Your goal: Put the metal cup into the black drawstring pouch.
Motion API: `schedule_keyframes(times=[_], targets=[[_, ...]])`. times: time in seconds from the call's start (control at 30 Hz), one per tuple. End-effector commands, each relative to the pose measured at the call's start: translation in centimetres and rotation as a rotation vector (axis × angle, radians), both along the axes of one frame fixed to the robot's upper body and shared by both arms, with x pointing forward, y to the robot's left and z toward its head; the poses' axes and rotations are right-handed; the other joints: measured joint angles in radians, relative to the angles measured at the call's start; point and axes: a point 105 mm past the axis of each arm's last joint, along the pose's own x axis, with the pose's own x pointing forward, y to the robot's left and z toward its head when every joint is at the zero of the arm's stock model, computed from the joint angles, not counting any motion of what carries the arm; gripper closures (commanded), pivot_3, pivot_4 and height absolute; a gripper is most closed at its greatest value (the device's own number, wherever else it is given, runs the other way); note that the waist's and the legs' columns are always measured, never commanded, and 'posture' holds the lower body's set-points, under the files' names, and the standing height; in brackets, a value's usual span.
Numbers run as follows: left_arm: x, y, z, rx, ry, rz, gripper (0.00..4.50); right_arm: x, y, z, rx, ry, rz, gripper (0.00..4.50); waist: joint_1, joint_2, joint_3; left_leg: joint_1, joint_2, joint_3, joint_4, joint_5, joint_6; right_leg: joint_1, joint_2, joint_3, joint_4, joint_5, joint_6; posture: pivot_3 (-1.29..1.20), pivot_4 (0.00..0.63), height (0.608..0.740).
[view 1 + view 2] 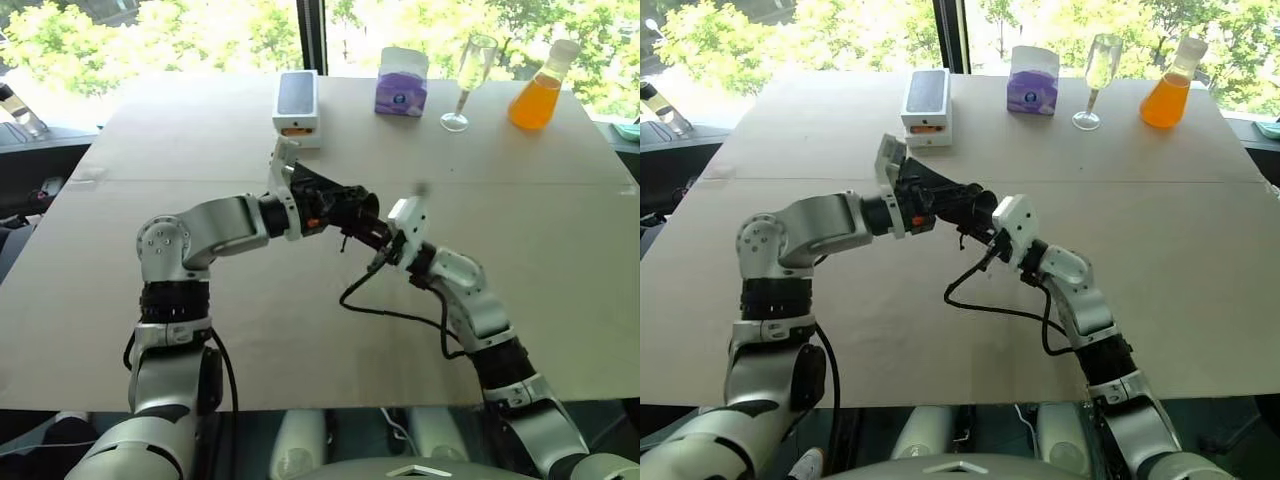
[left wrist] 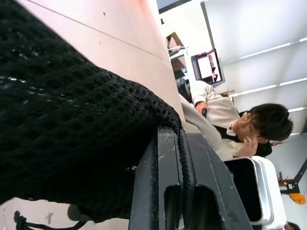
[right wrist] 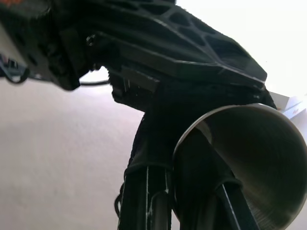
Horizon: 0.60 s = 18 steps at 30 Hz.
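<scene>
Beside knitted black drawstring pouch [image 2: 72, 143], smooth round metal cup [image 3: 249, 163].

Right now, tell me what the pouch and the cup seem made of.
Pouch: black open-knit or mesh fabric, matte; the weave's small holes show, and it folds softly.
Cup: probably steel, brushed silver-grey; its smooth inner wall carries a soft sheen and a thin bright rim.

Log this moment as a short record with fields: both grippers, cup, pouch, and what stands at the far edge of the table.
left gripper: shut on the black drawstring pouch, held above the table
right gripper: shut on the metal cup, at the pouch
cup: rim pinched, open mouth in the right wrist view
pouch cord: trails down in a loop
far edge: white box, purple tissue box, wine glass, orange flask
</scene>
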Motion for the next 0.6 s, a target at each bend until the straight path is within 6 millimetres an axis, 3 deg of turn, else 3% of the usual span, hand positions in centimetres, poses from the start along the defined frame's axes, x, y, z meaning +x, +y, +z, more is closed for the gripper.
schedule_keyframes(times=[0.03, 0.2, 0.43, 0.6], targets=[[-1.9, -2.1, 1.4, -0.030, -0.072, -0.137, 4.50, -1.3, 1.9, 0.7, -0.104, -0.168, 0.124, 4.42, -0.001, 0.000, 0.000, 0.000, 0.000, 0.000, 0.000, 0.000, 0.000, 0.000, 0.000, 0.000, 0.000, 0.000, 0.000, 0.00, 0.150, 0.737], [-2.5, -2.4, 1.2, -0.014, -0.085, -0.176, 4.50, -1.2, 2.0, 0.5, -0.213, -0.307, 0.164, 4.42, -0.002, 0.000, 0.000, 0.000, 0.000, 0.000, 0.000, 0.001, -0.001, 0.000, 0.000, 0.000, 0.000, 0.000, 0.000, 0.00, 0.150, 0.737], [-2.5, -2.9, 0.7, 0.033, -0.121, -0.200, 4.50, -3.4, 3.9, -0.8, -0.339, -0.476, 0.333, 4.42, -0.002, 0.000, 0.000, 0.001, 0.000, 0.000, 0.000, 0.001, -0.001, 0.001, 0.000, -0.001, 0.000, 0.000, 0.000, 0.00, 0.150, 0.737], [-3.2, -4.0, 0.8, 0.001, -0.147, -0.233, 4.50, -2.7, 4.5, -1.0, -0.378, -0.513, 0.356, 4.42, -0.002, 0.000, 0.000, 0.001, 0.000, 0.000, 0.000, 0.001, -0.002, 0.001, 0.000, 0.000, 0.000, 0.000, 0.000, 0.00, 0.150, 0.737]])
